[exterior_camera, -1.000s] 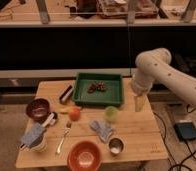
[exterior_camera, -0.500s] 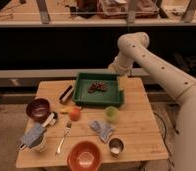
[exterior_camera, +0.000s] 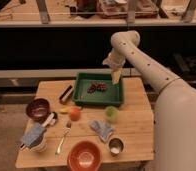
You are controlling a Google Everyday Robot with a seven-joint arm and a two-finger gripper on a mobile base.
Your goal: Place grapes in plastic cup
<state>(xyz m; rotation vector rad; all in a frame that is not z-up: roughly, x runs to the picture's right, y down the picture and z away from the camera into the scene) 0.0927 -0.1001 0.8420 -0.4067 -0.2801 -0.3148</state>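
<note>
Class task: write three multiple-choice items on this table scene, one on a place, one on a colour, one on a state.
1. Where do the grapes lie? A in the green tray; B on the floor; C on bare tabletop.
2. The plastic cup is: A white; B light green; C red.
3. The gripper is: A shut on the grapes; B shut on the plastic cup; C open, empty.
Answers: A, the bunch sits inside the tray; B, it shows pale green; C, it hangs above the tray's right edge, holding nothing.
</note>
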